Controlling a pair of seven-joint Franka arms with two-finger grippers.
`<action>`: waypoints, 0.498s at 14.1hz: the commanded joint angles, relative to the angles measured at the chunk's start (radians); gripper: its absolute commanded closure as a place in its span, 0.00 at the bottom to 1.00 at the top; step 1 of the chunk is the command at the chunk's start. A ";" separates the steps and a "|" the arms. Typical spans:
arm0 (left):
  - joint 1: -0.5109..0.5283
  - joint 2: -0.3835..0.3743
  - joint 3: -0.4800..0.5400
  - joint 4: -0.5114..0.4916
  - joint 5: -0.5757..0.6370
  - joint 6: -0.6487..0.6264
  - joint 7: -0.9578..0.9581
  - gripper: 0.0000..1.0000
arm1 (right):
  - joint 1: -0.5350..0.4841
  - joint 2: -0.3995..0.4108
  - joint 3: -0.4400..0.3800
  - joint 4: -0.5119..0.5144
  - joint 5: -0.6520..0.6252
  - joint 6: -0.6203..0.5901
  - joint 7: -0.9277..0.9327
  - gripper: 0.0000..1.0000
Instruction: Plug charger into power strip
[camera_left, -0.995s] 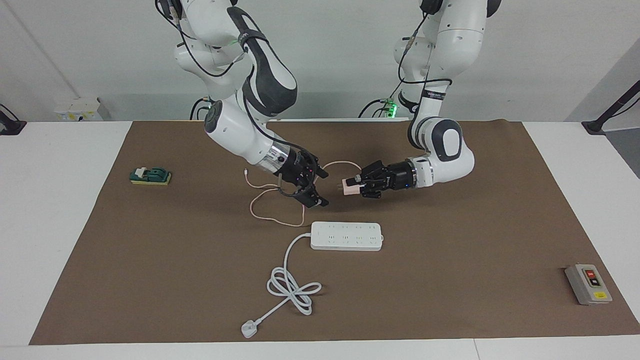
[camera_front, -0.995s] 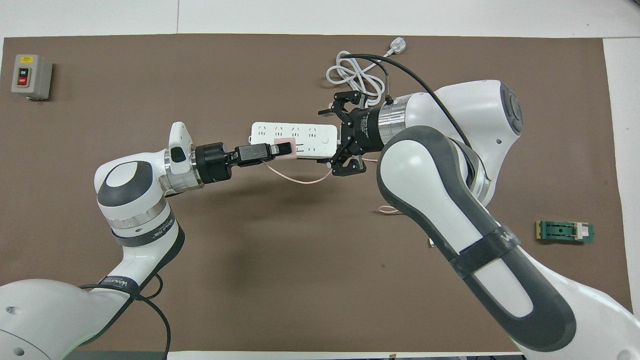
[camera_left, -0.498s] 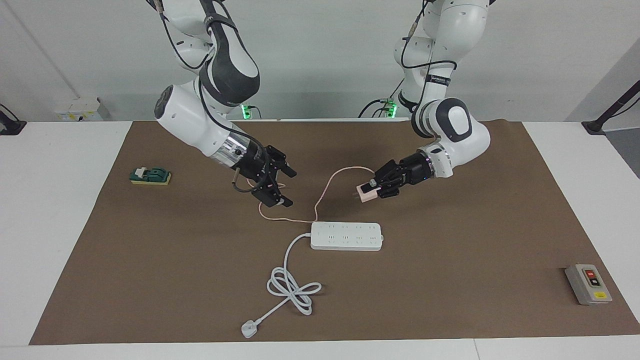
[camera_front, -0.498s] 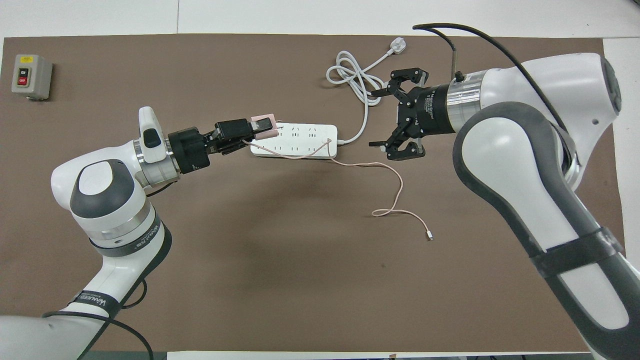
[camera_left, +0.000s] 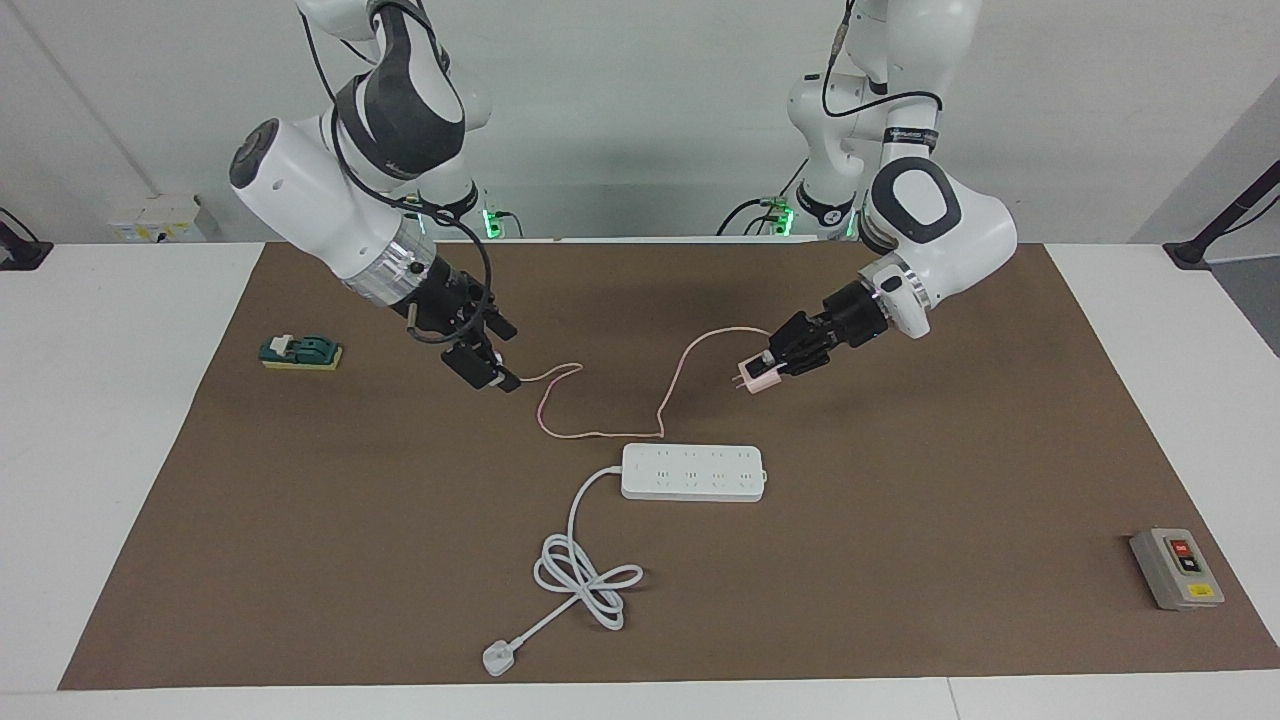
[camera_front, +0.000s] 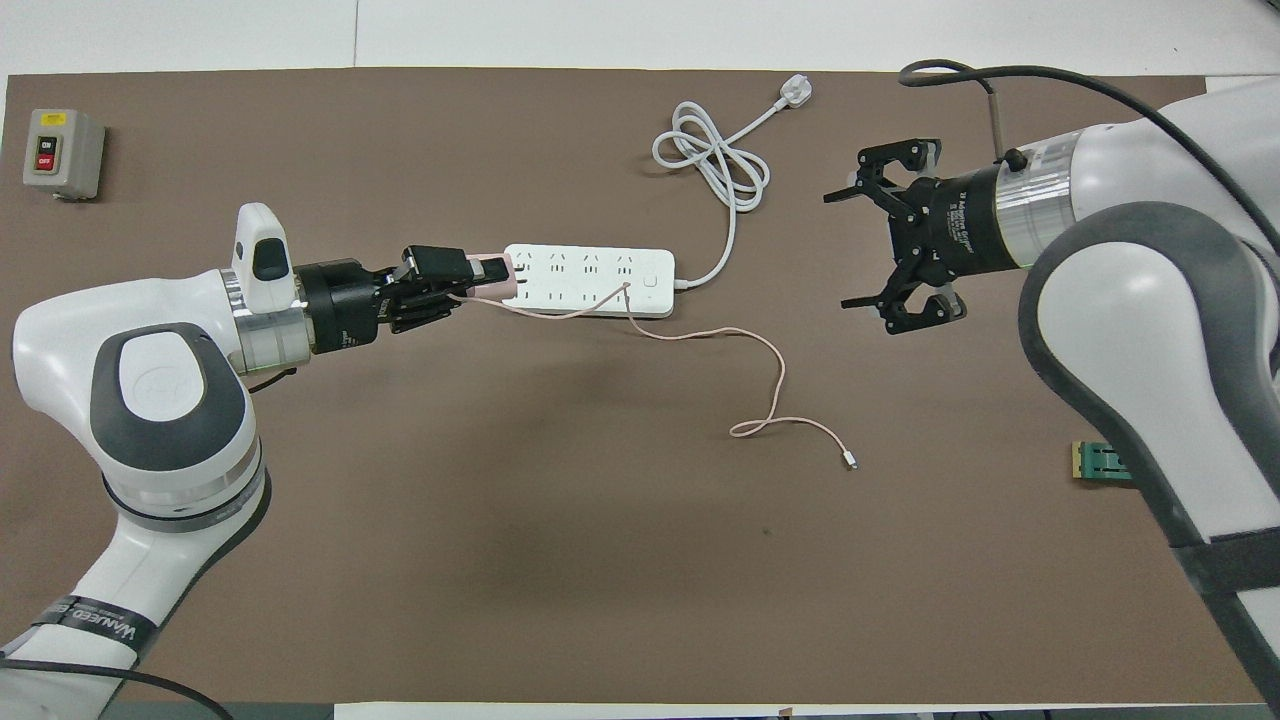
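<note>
Up front, from the facing view: left gripper (camera_left: 775, 367) pinching the charger (camera_left: 757, 378) in the air, prongs tilted down toward the brown mat (camera_left: 900, 560), over bare mat on the robots' side of the power strip (camera_left: 693, 472). Pink cable (camera_left: 668, 390) arcing off the charger, dropping to the mat beside the strip and trailing on toward the right arm's end. Right gripper (camera_left: 492, 360) hanging over the mat near that trailing end, fingers spread wide, holding nothing. Power strip lying flat mid-mat, sockets up, its thick white cord (camera_left: 580, 570) looping away from the robots to a white plug (camera_left: 496, 658). Green block (camera_left: 300, 351) sitting at the right arm's end, grey switch box (camera_left: 1177, 567) at the left arm's end.

Then, from overhead: left gripper (camera_front: 478, 276) clamping the charger (camera_front: 494, 270) at the strip's (camera_front: 590, 280) end nearest the left arm, overlapping it as seen from above. Cable (camera_front: 770, 380) crossing the strip and curling toward the robots, free tip resting on the mat. Right gripper (camera_front: 878, 240) gaping, empty, well apart from the strip.
</note>
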 joint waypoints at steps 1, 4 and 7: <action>0.047 -0.091 -0.005 -0.044 0.294 -0.009 -0.275 1.00 | -0.055 -0.047 0.010 -0.013 -0.087 -0.079 -0.212 0.00; 0.084 -0.098 -0.006 0.044 0.639 -0.156 -0.572 1.00 | -0.095 -0.082 0.011 -0.019 -0.205 -0.147 -0.509 0.00; 0.081 -0.097 -0.006 0.104 0.780 -0.243 -0.720 1.00 | -0.141 -0.108 0.013 -0.019 -0.317 -0.199 -0.818 0.00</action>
